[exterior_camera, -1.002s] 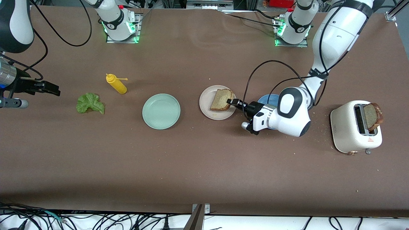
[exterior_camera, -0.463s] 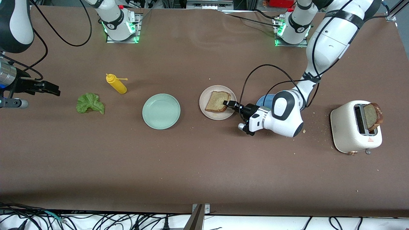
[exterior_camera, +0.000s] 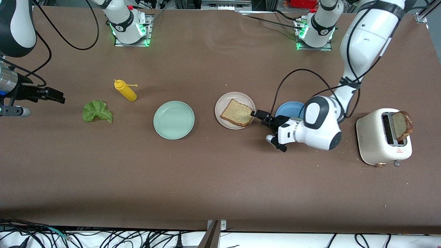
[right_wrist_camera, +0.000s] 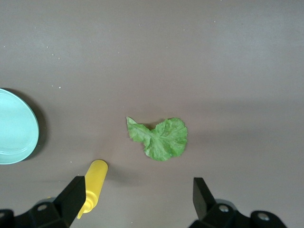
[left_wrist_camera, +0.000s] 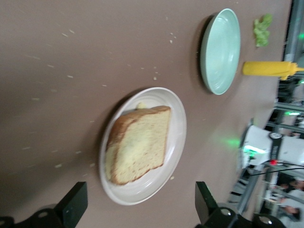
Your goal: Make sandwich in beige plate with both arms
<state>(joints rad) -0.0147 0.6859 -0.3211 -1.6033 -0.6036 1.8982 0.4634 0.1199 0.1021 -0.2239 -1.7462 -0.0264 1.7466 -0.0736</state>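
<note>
One brown bread slice [exterior_camera: 237,113] lies flat on the beige plate [exterior_camera: 237,95] in the middle of the table. My left gripper [exterior_camera: 259,114] hangs open just off the plate's rim, on the side toward the left arm's end, with nothing between its fingers. In the left wrist view the bread slice [left_wrist_camera: 137,145] rests on the beige plate [left_wrist_camera: 178,123] ahead of the open left gripper [left_wrist_camera: 140,204]. A second bread slice [exterior_camera: 401,124] stands in the toaster [exterior_camera: 373,137]. The green lettuce leaf [exterior_camera: 97,111] lies near the right arm's end. My right gripper [exterior_camera: 51,95] waits open above it, as the right wrist view shows: lettuce leaf [right_wrist_camera: 161,137], right gripper [right_wrist_camera: 137,199].
A mint-green plate [exterior_camera: 174,120] sits between the lettuce and the beige plate. A yellow squeeze bottle [exterior_camera: 125,90] lies beside the lettuce, farther from the front camera. A blue plate [exterior_camera: 289,109] is partly under the left arm. Crumbs dot the table near the toaster.
My left gripper opened and let go of the bread slice, which settled flat on the beige plate. The gripper then drew back toward the blue plate. The right arm has not moved.
</note>
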